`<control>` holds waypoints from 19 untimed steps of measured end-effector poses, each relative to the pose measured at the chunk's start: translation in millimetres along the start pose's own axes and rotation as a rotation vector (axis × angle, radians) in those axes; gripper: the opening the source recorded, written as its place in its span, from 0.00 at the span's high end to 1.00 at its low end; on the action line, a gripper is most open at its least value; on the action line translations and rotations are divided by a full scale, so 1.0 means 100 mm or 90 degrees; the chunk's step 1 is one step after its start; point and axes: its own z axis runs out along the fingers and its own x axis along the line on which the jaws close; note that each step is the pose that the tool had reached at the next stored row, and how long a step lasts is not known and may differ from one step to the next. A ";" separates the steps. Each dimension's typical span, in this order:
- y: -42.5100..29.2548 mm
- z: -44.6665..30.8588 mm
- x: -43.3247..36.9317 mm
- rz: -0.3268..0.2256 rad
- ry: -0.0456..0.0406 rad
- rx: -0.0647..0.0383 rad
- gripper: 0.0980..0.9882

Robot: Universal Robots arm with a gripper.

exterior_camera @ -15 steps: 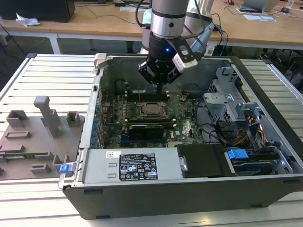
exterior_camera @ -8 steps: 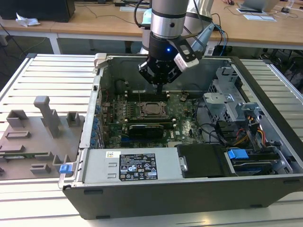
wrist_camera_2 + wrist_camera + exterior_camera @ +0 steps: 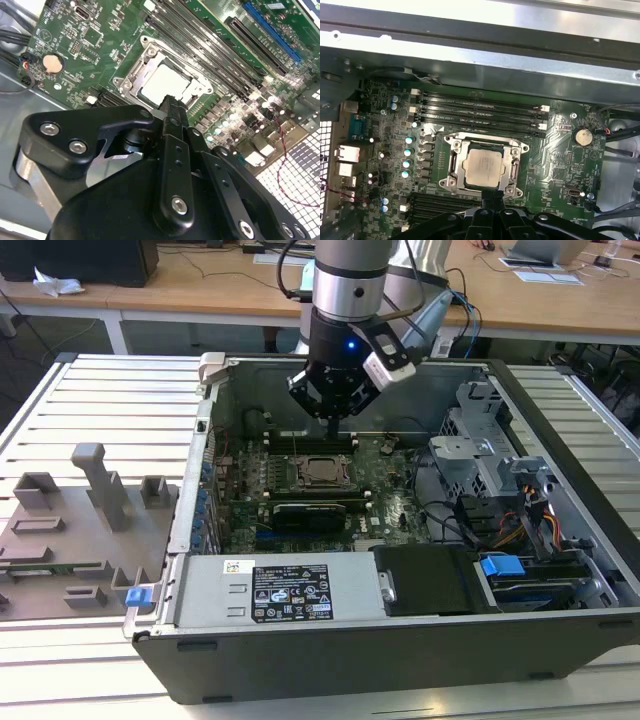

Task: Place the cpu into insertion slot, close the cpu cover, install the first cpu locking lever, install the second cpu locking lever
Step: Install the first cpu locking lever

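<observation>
The cpu [image 3: 483, 167], a silver-grey square chip, lies flat in the insertion slot [image 3: 451, 182] on the green motherboard; it also shows in the exterior view [image 3: 322, 472] and the second wrist view [image 3: 165, 82]. The cpu cover [image 3: 485, 144], a silver frame, lies down around the chip with the chip's top showing through its window. My gripper [image 3: 332, 426] hangs inside the case, a little above the board and just off one edge of the socket. Its black fingers [image 3: 170, 112] are pressed together and hold nothing. In the first wrist view the gripper [image 3: 493, 196] ends right beside the socket frame.
Long black memory slots [image 3: 480, 107] run along one side of the socket, with more on the other [image 3: 440, 202]. A memory module, the power supply [image 3: 270, 590], a drive cage [image 3: 480, 445] and loose cables [image 3: 500, 525] fill the case. A grey fixture board [image 3: 80, 530] lies outside it.
</observation>
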 end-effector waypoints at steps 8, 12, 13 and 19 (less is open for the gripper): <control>0.018 0.001 0.140 0.000 -0.0001 0.000 0.99; 0.028 0.002 0.221 0.000 -0.0001 0.000 0.99; 0.031 0.002 0.243 0.000 -0.0001 0.000 0.99; 0.048 0.002 0.378 0.000 -0.0004 0.000 0.99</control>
